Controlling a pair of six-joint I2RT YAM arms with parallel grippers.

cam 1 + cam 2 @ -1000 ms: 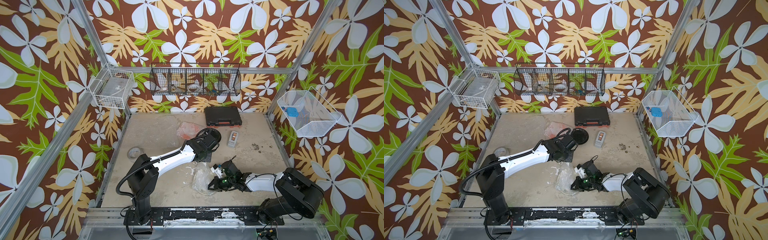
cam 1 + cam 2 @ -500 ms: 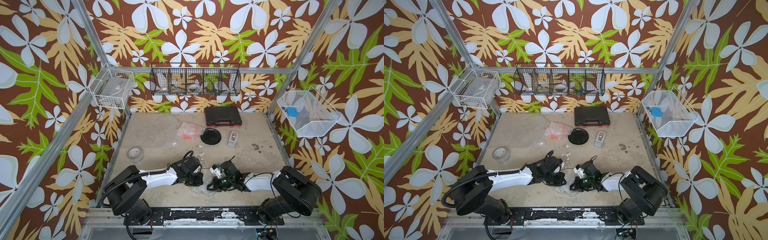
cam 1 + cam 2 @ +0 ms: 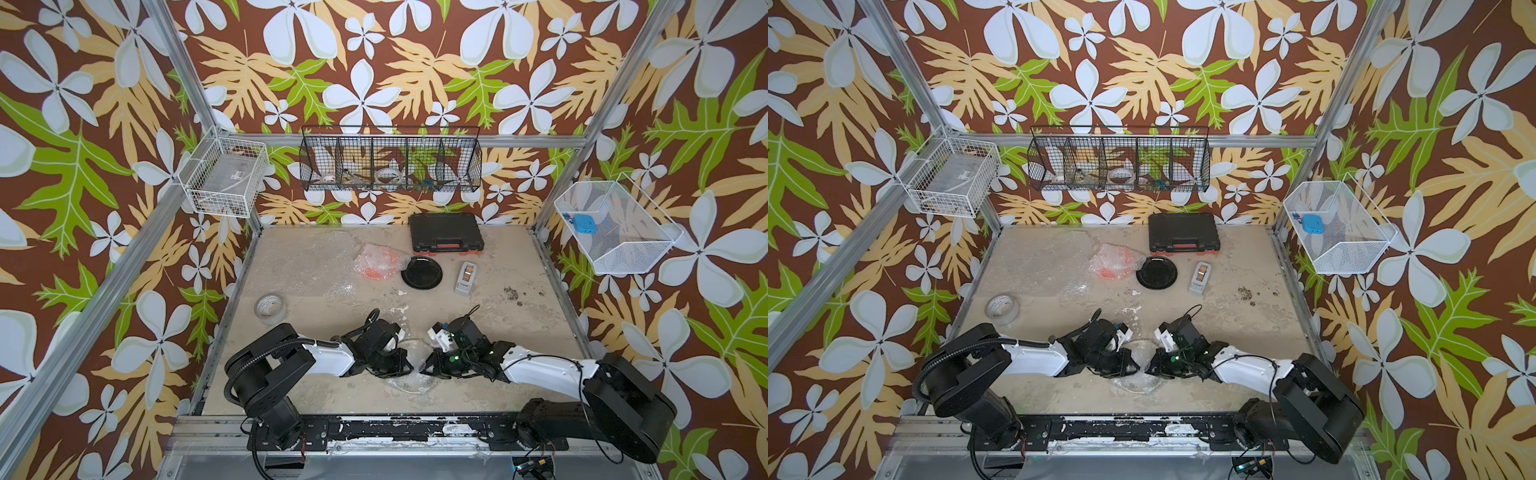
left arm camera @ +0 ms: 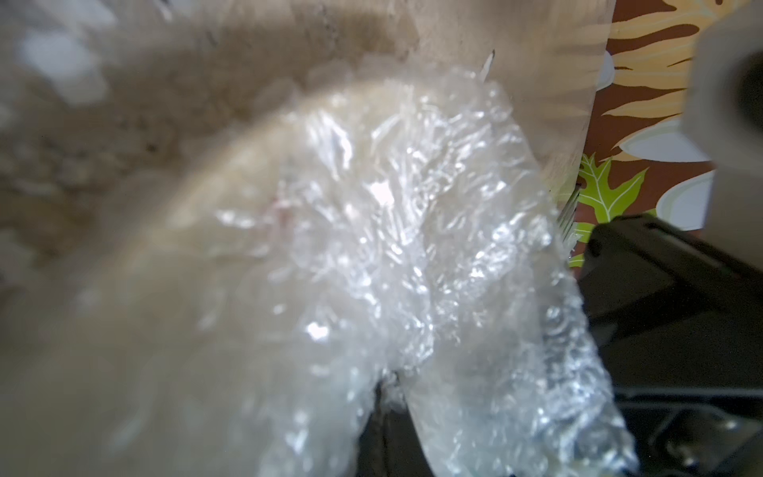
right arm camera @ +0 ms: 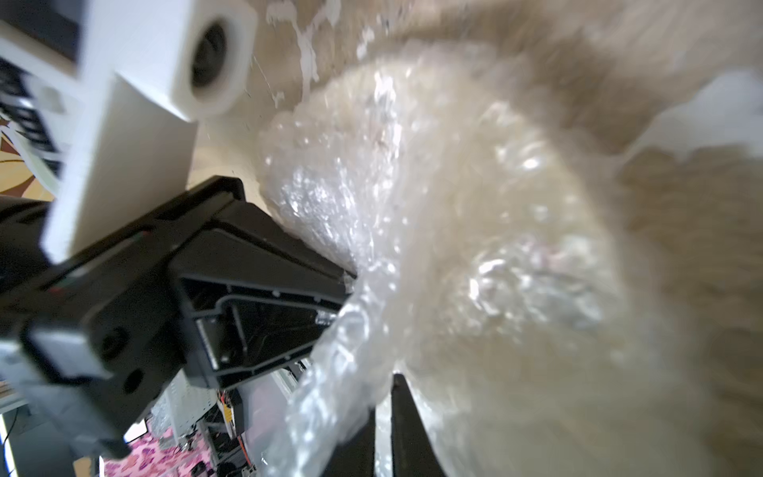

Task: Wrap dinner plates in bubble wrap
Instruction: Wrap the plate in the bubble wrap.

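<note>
I see cream plate (image 5: 516, 206) under bubble wrap (image 4: 392, 247) at 6 o'clock on table (image 3: 498, 332). My left gripper (image 3: 405, 365) pinched tight on bubble wrap; right gripper (image 3: 424, 366) likewise, jaws nearly together. Black plate (image 3: 422, 272) bare at 12 o'clock, wrapped orange plate (image 3: 376, 264) at its 9.

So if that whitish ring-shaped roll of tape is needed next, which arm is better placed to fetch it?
Left, probably. The whitish tape roll lies on the left arm's side. The right gripper is busy pinching the clear bubble wrap, and the left gripper, shut, is pinching it too.
</note>
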